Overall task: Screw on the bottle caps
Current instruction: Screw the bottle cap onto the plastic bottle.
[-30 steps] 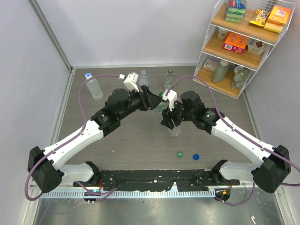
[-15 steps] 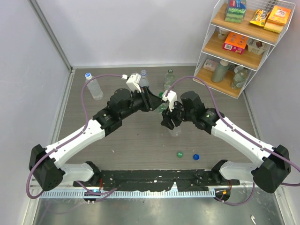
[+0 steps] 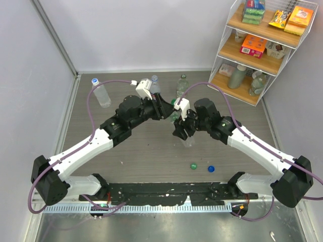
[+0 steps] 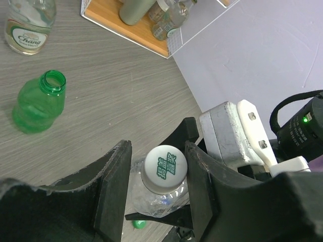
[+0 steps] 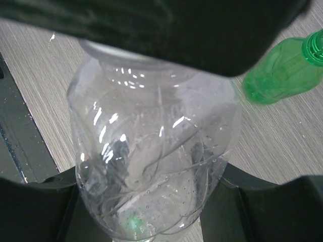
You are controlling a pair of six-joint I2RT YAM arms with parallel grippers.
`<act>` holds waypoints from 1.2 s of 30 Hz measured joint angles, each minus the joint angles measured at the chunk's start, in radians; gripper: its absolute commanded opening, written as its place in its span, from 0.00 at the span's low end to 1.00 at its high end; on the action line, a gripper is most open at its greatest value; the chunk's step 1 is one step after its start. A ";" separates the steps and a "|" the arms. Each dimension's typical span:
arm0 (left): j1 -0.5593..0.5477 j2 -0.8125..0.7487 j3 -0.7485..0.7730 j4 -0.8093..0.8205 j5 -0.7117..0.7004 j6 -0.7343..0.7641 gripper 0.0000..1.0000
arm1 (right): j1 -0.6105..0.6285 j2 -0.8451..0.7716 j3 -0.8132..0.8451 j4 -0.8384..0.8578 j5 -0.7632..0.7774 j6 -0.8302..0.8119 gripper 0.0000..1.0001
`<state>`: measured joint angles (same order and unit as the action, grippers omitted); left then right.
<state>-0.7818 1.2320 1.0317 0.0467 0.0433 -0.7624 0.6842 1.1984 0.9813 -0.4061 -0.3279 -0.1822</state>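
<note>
Left gripper point(image 4: 156, 151) sat over the neck of the clear bottle point(image 5: 151, 151) at the middle of the top external view, its two black fingers standing on either side of the white cap point(image 4: 165, 166). In the left wrist view the finger on the frame's right touched the cap's edge, while a narrow gap seemed to remain on the frame's left, so the jaws looked apart rather than clamped, though the angle was poor. The white cap, printed with green characters, sat on the mouth of the clear bottle. Right gripper point(image 5: 146, 196) was closed on the lower body of that clear bottle, a finger pressed against each side, holding it upright over the grey wood-grain desk point(image 3: 141, 146). The green bottle point(image 4: 38, 103) stood uncapped on the desk, left of centre in the left wrist view, apart from both arms. Beyond it, at that frame's upper left, stood a labelled bottle point(image 4: 28, 22). The green cap point(image 3: 193, 165) and the blue cap point(image 3: 211, 169) lay near each other on the desk, lower centre of the top view. A wire shelf point(image 3: 262, 50) stood at the upper right.
</note>
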 measured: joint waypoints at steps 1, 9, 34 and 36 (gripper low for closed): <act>0.000 0.000 0.000 0.000 -0.002 0.003 0.50 | 0.001 0.000 0.000 0.000 0.000 0.000 0.01; -0.002 -0.013 0.000 -0.011 -0.015 0.011 0.35 | 0.003 0.006 0.000 -0.009 0.000 -0.004 0.01; -0.006 -0.026 0.006 -0.044 0.000 0.038 0.21 | 0.008 0.013 -0.001 -0.017 -0.003 -0.006 0.01; -0.006 -0.018 0.012 -0.045 0.004 0.038 0.15 | 0.008 0.010 -0.004 -0.014 0.000 -0.005 0.01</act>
<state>-0.7879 1.2137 1.0435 0.0021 0.0471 -0.7242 0.6918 1.2087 0.9775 -0.4206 -0.3283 -0.1867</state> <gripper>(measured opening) 0.362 0.579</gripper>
